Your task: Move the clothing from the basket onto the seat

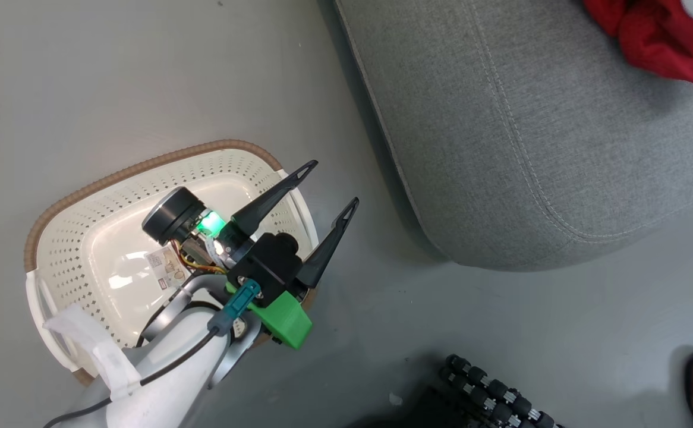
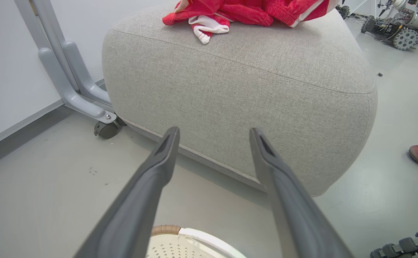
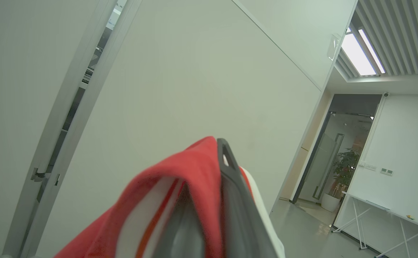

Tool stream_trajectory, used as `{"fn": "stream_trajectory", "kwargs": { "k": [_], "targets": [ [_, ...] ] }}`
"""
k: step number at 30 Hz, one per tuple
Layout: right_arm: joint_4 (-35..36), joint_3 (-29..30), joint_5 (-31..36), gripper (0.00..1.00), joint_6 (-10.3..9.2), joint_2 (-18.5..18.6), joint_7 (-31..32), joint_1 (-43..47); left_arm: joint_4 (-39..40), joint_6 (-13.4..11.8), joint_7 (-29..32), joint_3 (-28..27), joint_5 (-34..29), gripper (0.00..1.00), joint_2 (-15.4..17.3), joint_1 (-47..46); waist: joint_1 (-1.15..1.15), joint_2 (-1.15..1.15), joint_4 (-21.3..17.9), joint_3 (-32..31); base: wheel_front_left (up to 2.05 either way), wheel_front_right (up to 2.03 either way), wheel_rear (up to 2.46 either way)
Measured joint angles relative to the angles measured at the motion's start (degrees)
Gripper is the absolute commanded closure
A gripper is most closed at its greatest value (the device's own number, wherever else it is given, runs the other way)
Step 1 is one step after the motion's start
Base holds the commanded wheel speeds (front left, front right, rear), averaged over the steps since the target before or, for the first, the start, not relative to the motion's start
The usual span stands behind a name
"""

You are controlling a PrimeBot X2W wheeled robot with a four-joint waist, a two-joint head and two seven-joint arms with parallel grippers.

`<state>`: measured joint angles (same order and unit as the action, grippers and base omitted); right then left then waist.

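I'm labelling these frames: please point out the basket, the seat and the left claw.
basket (image 1: 79, 226), head view, perforated inner wall.
seat (image 1: 531, 148), head view, bare grey top.
left claw (image 1: 334, 182), head view, midway between its open fingertips.

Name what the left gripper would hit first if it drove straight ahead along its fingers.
The left gripper would likely meet the grey side of the seat first; depth is unclear.

Left arm extended low, jaws spread wide (fingers angled up-right), right jaws clamped on clothing.
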<state>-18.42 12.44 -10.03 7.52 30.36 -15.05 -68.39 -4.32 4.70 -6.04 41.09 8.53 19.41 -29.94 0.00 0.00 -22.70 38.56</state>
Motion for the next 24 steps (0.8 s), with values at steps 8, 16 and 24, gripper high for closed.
{"fn": "stream_trajectory", "kwargs": {
  "k": [8, 16, 24],
  "targets": [
    [-10.29, 1.76, -0.70, 1.00, 0.01, -7.54, 0.00, 15.20, 0.55, -0.19, 0.44, 0.45, 0.54, 0.00, 0.45, 0.27, 0.00, 0.00, -0.87, -0.91, 0.00, 0.00, 0.00],
    [-12.71, 10.73, 0.10, 0.00, 0.01, -14.24, 0.00, 25.53, 0.13, -0.74, -0.14, 1.15, 1.49, 0.00, 0.35, 1.71, 0.00, 0.00, 0.24, -3.20, 0.00, 0.00, 0.00],
    [-8.87, 13.94, 2.38, 0.00, 0.01, -20.59, 0.00, 36.86, -4.61, -3.75, -3.23, -0.11, 5.10, 0.00, -3.49, 4.70, 0.00, 0.00, 1.64, -7.82, 0.00, 0.00, 0.00]
  ]
}}
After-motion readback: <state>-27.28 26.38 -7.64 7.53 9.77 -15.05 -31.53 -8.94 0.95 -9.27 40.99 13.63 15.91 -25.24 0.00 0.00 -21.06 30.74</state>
